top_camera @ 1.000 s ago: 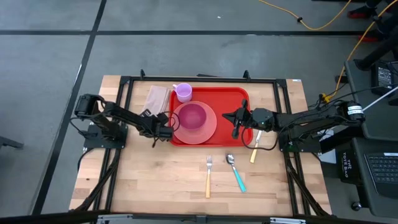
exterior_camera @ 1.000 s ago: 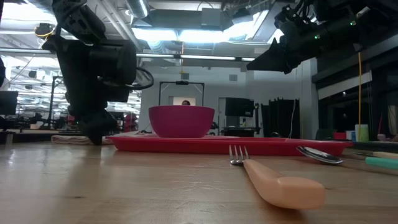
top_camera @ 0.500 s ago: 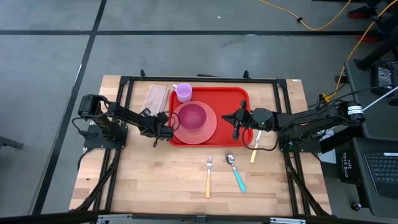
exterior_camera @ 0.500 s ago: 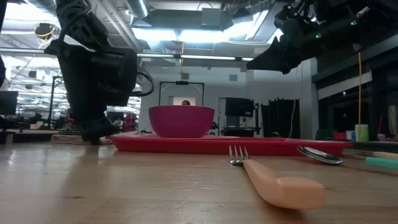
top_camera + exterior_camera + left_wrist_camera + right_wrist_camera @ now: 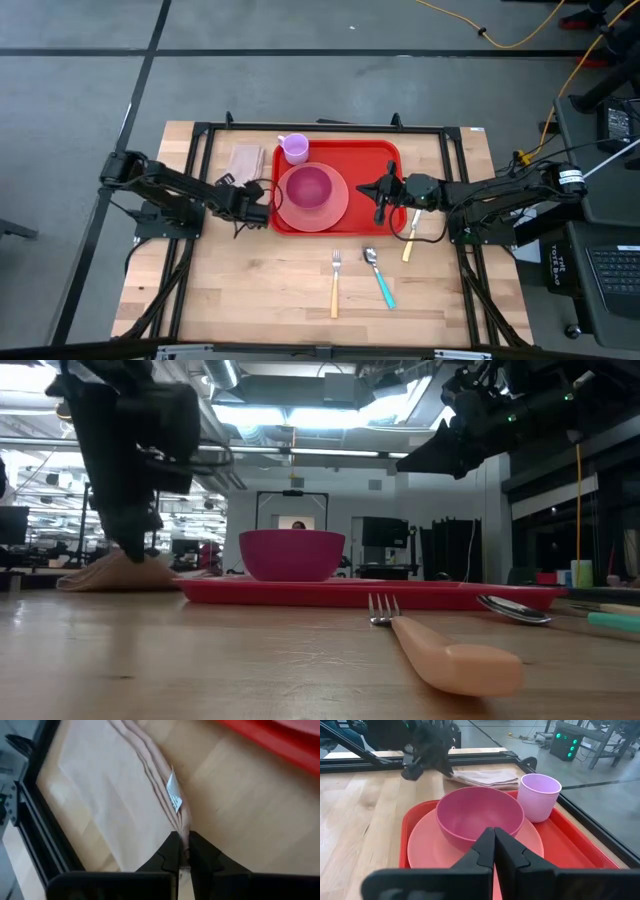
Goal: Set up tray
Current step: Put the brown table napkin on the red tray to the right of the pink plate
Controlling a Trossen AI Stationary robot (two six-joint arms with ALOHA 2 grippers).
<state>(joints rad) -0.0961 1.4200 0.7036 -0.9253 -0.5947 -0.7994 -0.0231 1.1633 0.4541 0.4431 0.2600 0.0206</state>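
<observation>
— Where does the tray (image 5: 345, 187) sit, and what is on it?

— The red tray lies flat on the wooden bench (image 5: 270, 290), toward the far side, between the two arms. It carries a round pink plate (image 5: 338, 210) at its left end, and a magenta bowl (image 5: 310, 185) stands upright on that plate. I can't see anything inside the bowl; from the right wrist view its hollow looks bare. A lilac cup (image 5: 294, 148) stands upright at the tray's far left corner, just beside the plate.

— And off the tray?

— A folded beige napkin (image 5: 246, 160) lies on the bench to the left of the tray. Nearer, a fork (image 5: 335, 282) with a pale orange handle and a spoon (image 5: 379, 278) with a teal handle lie side by side, apart from the tray. A third pale-handled utensil (image 5: 410, 240) lies by the tray's right end; its head is hidden under the arm.

— What are the hands doing?

— The left hand (image 5: 236, 205) is raised a little over the bench just left of the tray, its fingers (image 5: 170, 851) clenched on the near edge of the napkin — the cloth is pinched between them. The right hand (image 5: 380, 192) hangs over the tray's right part, fingers pressed together on nothing, pointing toward the bowl.
</observation>
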